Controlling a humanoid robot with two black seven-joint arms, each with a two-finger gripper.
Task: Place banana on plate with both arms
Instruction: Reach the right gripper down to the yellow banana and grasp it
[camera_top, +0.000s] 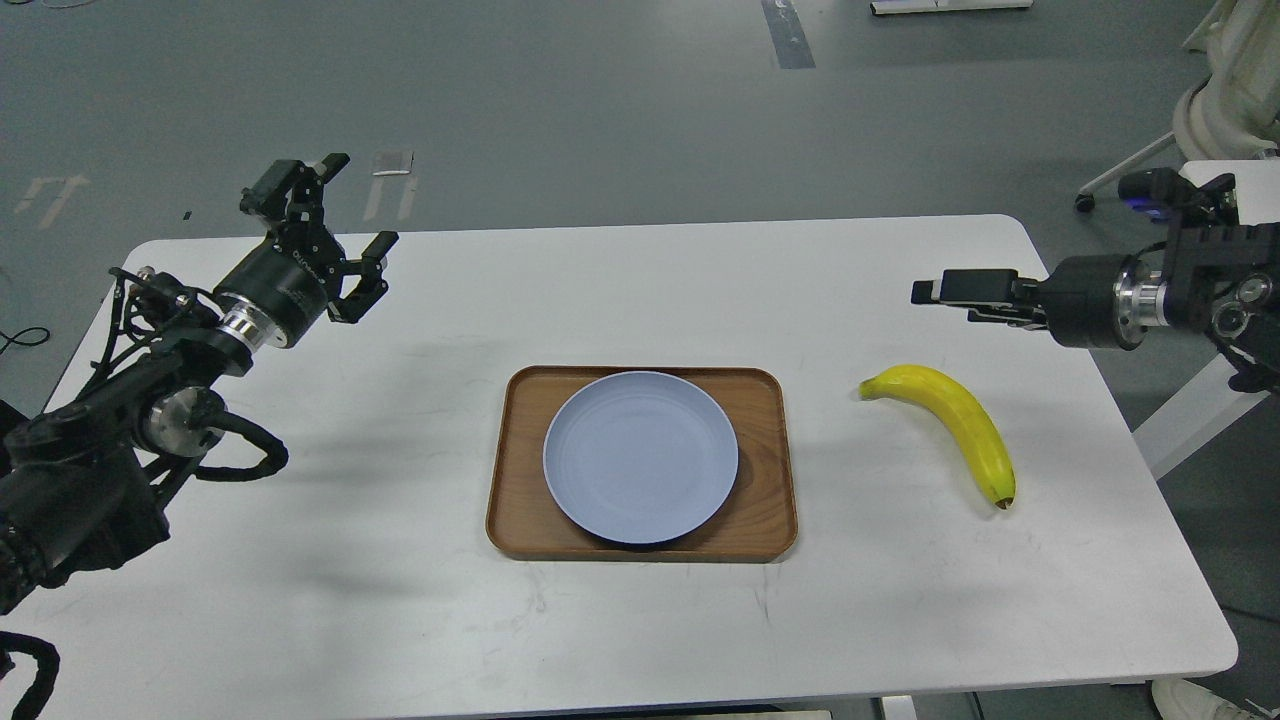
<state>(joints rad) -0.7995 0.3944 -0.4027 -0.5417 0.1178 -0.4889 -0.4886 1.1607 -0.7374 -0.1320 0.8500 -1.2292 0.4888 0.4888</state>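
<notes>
The yellow banana (951, 422) lies on the white table right of the tray, stem end towards the back left, dark tip towards the front. The pale blue plate (640, 457) sits empty on the brown tray (768, 505) at the table's middle. My left gripper (352, 204) is open and empty above the table's back left corner, far from the plate. My right gripper (935, 289) points left, slanting down, above and behind the banana's stem end, apart from it. It is seen side-on, so its fingers cannot be told apart.
The white table (400, 600) ends close to the right of the banana. A white stand (1230, 90) and furniture legs stand off the table's right edge. Grey floor lies beyond the back edge.
</notes>
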